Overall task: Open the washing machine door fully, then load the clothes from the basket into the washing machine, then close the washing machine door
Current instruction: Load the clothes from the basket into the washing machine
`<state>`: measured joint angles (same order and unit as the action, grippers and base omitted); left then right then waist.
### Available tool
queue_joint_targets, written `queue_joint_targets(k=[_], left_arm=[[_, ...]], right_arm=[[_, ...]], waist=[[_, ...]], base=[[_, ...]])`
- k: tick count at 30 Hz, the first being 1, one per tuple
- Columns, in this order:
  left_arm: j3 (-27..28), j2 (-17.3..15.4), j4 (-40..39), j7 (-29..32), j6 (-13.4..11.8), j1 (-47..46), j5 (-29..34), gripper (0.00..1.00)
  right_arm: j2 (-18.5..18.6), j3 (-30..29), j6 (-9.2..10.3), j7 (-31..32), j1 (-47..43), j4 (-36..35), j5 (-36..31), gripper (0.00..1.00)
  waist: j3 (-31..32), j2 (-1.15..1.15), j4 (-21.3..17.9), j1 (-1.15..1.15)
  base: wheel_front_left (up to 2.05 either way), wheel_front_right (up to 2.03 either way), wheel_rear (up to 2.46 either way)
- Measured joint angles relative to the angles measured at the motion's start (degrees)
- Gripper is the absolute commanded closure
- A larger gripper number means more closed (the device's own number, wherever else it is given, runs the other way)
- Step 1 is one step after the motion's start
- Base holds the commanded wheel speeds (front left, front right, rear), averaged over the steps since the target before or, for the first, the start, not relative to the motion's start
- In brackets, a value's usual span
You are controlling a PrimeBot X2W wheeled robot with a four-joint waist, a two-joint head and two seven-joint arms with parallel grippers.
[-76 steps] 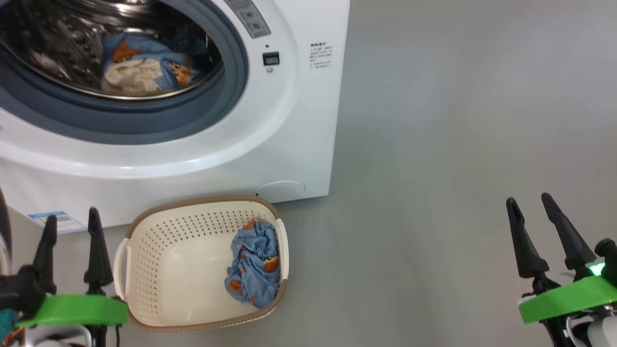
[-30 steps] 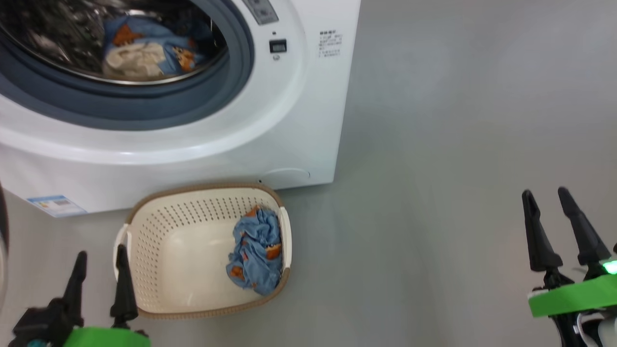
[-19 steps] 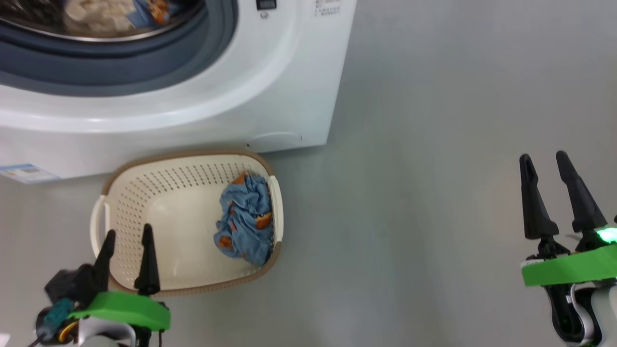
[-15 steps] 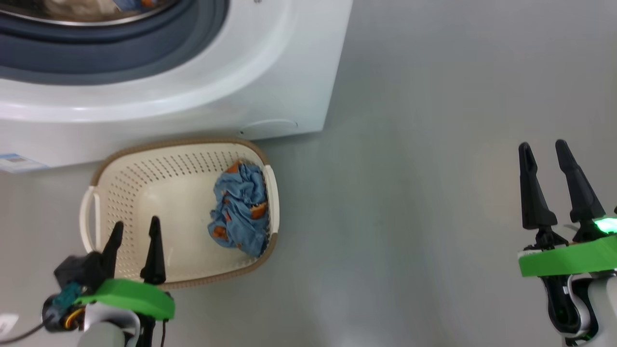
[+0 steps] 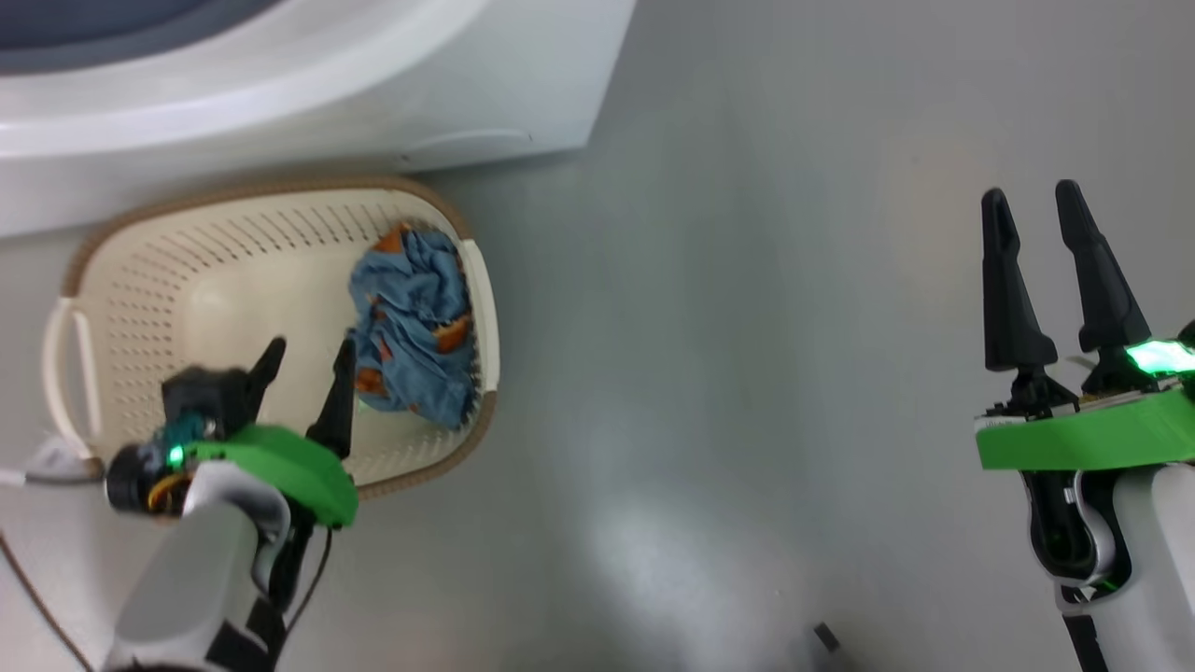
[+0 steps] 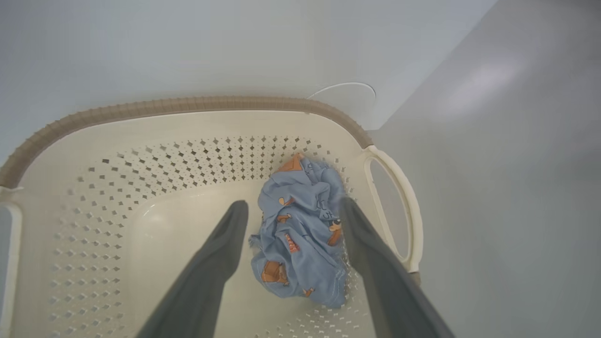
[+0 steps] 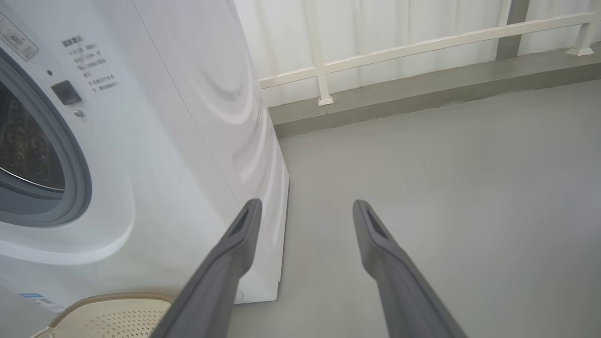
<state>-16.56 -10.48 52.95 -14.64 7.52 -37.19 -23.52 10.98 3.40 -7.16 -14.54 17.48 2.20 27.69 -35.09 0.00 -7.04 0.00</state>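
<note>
Jaws wide on both sides: left jaws over the clothes [image 5: 411, 327] in the basket [image 5: 233, 191], right jaws over floor [image 5: 747, 327].

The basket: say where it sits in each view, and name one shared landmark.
Head view: basket at the left, below the washing machine.
Left wrist view: across left and centre, brown rim arching above.
Right wrist view: a piece of rim in the bottom left corner.
Shared landmark: the washing machine's white front behind it.
</note>
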Motion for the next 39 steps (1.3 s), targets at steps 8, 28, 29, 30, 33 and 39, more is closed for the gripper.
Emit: queue_joint_targets(k=[8, 28, 29, 30, 33, 39], left_arm=[[-11.07, -3.66, 7.39, 3.10, 0.00, -9.96, -6.68, 0.00], [-31.70, -13.55, 7.14, 14.32, 0.00, -21.54, -24.64, 0.00], [-32.29, -13.56, 7.48, 14.43, -0.01, -21.92, -24.93, 0.00], [-32.93, -13.56, 7.86, 14.75, 0.00, -22.33, -25.38, 0.00], [-36.11, -13.76, 10.65, 15.97, 0.00, -24.88, -27.46, 0.00], [-37.86, -13.77, 12.81, 15.41, 0.00, -26.44, -28.48, 0.00]], right_arm=[[-1.69, 1.60, 0.00, -0.01, 2.76, -0.19, 0.00, 0.00], [-3.77, 4.92, 0.00, -0.01, 4.91, -1.07, 0.00, 0.00], [-3.79, 5.14, 0.00, -0.01, 4.92, -1.12, 0.00, 0.00], [-3.85, 5.34, 0.00, -0.01, 4.92, -1.23, 0.00, 0.00], [-4.21, 5.98, 0.00, -0.01, 5.57, -1.70, 0.00, 0.00], [-4.57, 6.64, 0.00, -0.01, 5.54, -2.20, 0.00, 0.00]], waist=[[-6.13, 0.00, -2.33, 0.00], [-15.84, 0.00, -9.21, 0.00], [-16.14, 0.00, -9.40, 0.00], [-16.47, 0.00, -9.59, 0.00], [-18.07, 0.00, -10.52, 0.00], [-18.75, 0.00, -11.27, 0.00]], base=[[0.00, 0.00, 0.00], [0.00, 0.00, 0.00], [0.00, 0.00, 0.00], [0.00, 0.00, 0.00], [0.00, 0.00, 0.00], [0.00, 0.00, 0.00]])
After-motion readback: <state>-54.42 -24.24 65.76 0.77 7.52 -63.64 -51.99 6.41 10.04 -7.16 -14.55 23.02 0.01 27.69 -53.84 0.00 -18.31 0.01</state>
